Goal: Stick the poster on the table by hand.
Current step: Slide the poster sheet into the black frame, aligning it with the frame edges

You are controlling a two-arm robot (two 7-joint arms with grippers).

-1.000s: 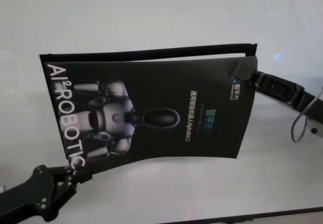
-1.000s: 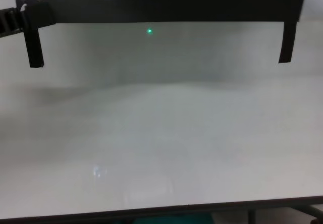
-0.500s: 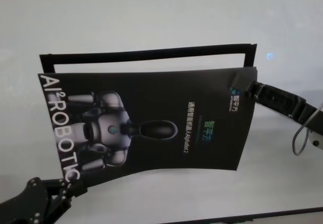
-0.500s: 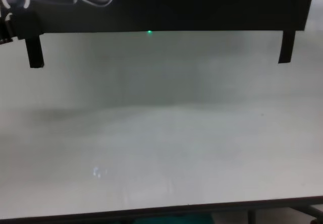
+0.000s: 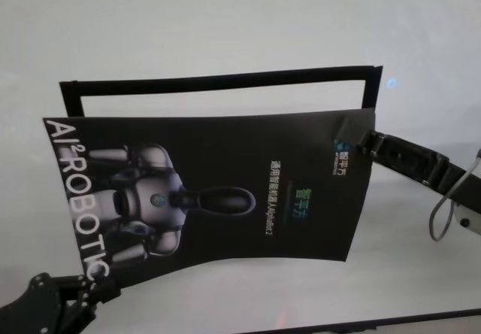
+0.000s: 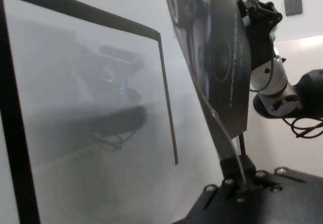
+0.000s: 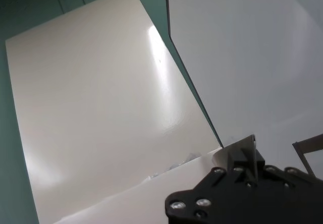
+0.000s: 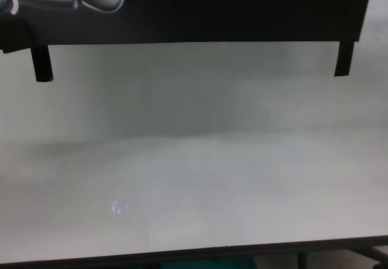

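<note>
The poster (image 5: 225, 191), glossy black with a silver robot image and white lettering, hangs slightly bowed above the table (image 5: 225, 18). My left gripper (image 5: 94, 283) is shut on its near left corner by the lettering. My right gripper (image 5: 355, 140) is shut on its far right corner. The left wrist view shows the poster (image 6: 222, 57) edge-on, rising from my left gripper (image 6: 237, 176). The right wrist view shows the poster's pale back (image 7: 101, 108) running out from my right gripper (image 7: 241, 151). In the chest view the poster's edge (image 8: 200, 8) spans the top.
Narrow black tape strips (image 5: 218, 80) lie on the table as a three-sided frame, partly covered by the poster. Two strip ends show in the chest view, one on the left (image 8: 41, 63) and one on the right (image 8: 344, 60). The table's dark front edge (image 8: 194, 254) runs along the bottom.
The poster and both grippers have moved toward me and a little to the left. More of the far tape strip and the table inside the frame now shows.
</note>
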